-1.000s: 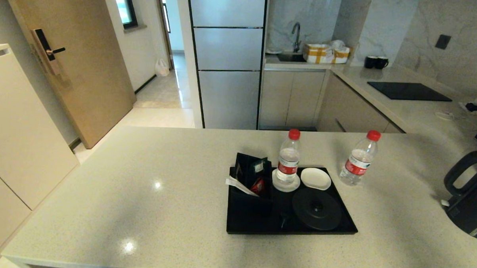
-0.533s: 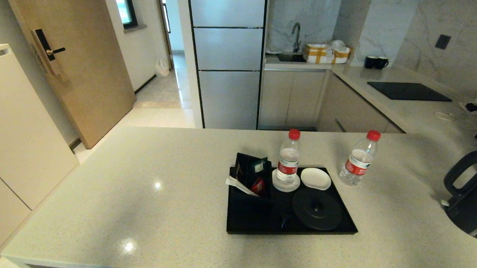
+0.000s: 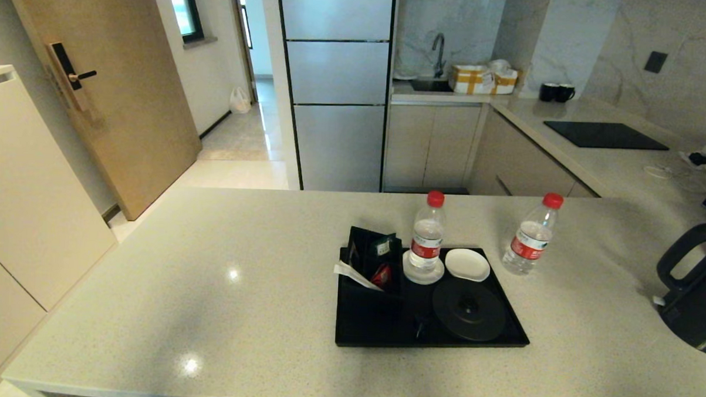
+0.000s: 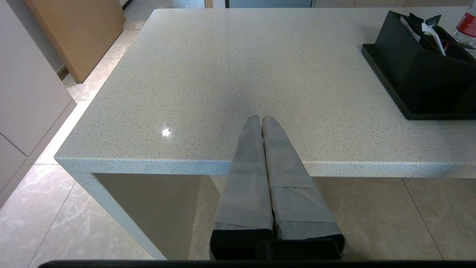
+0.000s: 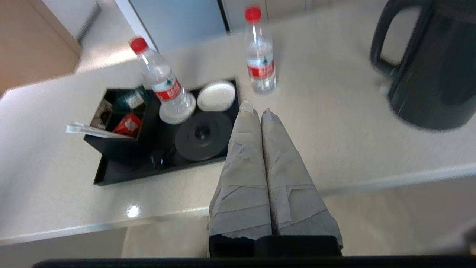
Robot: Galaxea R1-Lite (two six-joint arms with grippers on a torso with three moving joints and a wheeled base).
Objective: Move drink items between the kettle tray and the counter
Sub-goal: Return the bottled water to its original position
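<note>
Black kettle tray (image 3: pixel 383 332) sits mid-counter (image 3: pixel 209 276), round kettle base disc (image 3: pixel 469 310) on its right half, nothing standing on the disc. One bottle (image 3: pixel 426 242) with red cap stands upright on a white saucer (image 3: pixel 412 275) at the tray's back edge; a second white saucer (image 3: pixel 467 265) lies just beside it, bare. Sachet box (image 3: pixel 371 264) takes the tray's left rear corner. Second bottle (image 3: pixel 529 243) stands upright on the counter, off the tray, just past its right rear corner. Dark grey kettle (image 3: pixel 693 292) is on the counter far right, well apart from the tray, loop handle toward the tray, partly cut by the frame edge. Right gripper (image 5: pixel 256 110) hovers over the counter's near edge, fingers pressed together, holding nothing, tips aimed between tray and loose bottle. Left gripper (image 4: pixel 259 119) parked near the counter's left front edge, fingers closed, empty. Neither arm shows in the head view.
</note>
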